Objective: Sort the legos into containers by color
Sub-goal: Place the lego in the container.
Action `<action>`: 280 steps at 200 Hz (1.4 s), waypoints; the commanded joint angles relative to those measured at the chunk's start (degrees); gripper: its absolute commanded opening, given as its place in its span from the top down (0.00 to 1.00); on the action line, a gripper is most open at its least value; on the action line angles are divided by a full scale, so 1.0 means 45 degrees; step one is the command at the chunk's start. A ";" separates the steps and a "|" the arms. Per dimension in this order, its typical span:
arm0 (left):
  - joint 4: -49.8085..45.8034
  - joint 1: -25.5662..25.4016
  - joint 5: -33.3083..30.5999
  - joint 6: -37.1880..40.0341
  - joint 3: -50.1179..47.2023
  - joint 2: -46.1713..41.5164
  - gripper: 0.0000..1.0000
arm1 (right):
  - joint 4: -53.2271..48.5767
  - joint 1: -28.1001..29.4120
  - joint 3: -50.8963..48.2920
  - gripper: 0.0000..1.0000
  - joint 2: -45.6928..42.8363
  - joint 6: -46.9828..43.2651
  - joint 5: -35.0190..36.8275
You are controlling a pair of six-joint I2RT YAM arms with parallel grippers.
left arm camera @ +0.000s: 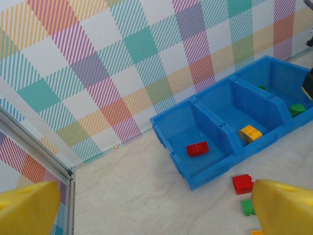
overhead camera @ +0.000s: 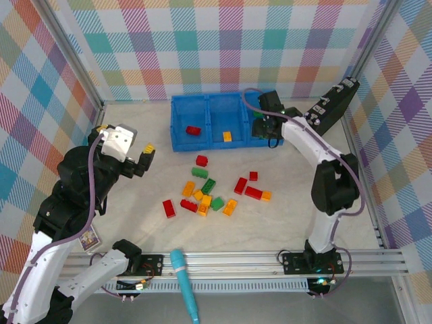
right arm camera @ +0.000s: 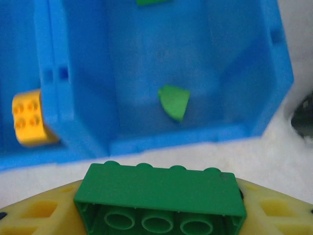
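Green studded brick (right arm camera: 159,193) clamped in right jaws near blue bin (right arm camera: 195,137); left jaws wide.

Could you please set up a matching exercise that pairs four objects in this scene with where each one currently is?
Things:
1. binned red brick
2. binned yellow brick
3. green brick nearest the right wrist camera
4. teal marker

Places:
A. between the jaws of the right gripper
B. left compartment of the blue bin
C. across the metal rail at the near edge
D. middle compartment

Pairs: 1-B, 2-D, 3-A, 4-C
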 commanded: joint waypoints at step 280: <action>0.0473 -0.0173 -0.0138 0.0302 -0.0416 0.0078 0.00 | 0.0622 -0.1074 0.2738 0.21 0.3336 0.0401 -0.1822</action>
